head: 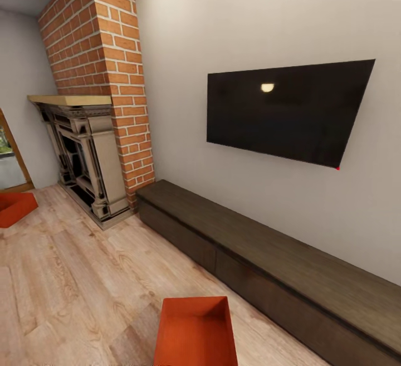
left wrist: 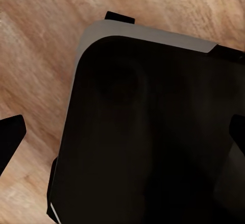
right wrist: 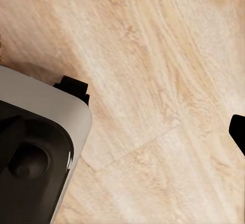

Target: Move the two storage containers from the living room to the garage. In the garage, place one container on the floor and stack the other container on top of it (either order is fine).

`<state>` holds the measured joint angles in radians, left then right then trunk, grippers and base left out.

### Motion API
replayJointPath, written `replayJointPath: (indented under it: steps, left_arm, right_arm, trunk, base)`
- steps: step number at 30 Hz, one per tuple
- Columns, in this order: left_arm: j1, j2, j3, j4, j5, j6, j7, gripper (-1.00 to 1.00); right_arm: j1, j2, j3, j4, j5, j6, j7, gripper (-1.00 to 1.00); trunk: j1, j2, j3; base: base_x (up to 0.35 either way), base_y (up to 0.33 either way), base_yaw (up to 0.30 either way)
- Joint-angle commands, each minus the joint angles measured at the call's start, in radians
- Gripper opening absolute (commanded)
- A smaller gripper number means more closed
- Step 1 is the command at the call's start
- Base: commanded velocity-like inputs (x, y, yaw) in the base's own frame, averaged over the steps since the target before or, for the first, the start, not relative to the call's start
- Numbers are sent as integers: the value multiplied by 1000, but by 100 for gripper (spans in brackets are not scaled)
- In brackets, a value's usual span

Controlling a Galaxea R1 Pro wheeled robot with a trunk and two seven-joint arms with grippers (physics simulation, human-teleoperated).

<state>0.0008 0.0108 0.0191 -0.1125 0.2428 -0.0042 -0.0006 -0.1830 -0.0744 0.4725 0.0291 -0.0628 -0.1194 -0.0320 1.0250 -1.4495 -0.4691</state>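
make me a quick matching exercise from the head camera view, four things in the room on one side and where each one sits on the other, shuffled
Things:
1. nearer storage container
2. farther storage container
3. TV
4. bench

Places:
A. mounted on the pale wall
B. on the wood floor at the bottom edge of the view
C. along the foot of the wall, right of the brick fireplace
D. on the wood floor at the left edge, partly cut off

Pairs: 1-B, 2-D, 3-A, 4-C
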Motion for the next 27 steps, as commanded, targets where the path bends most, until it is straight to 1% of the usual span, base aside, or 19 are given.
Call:
replayJointPath:
  steps: [1, 7, 27]
  left_arm:
    - [0, 0, 2, -1, 4, 0, 0, 100]
    - [0, 0, 1, -1, 4, 0, 0, 100]
    - [0, 0, 2, -1, 4, -1, 1, 100]
  right_arm:
    - [-1, 1, 8, 3, -7, -6, -2, 100]
    - [-1, -3, 8, 3, -7, -8, -1, 100]
    - [-1, -3, 8, 3, -7, -8, 1, 100]
  trunk:
    - [0, 0, -1]
    - [0, 0, -1]
    - [0, 0, -1]
  base:
    - [0, -1, 215]
    - [0, 0, 72]
    - [0, 10, 2]
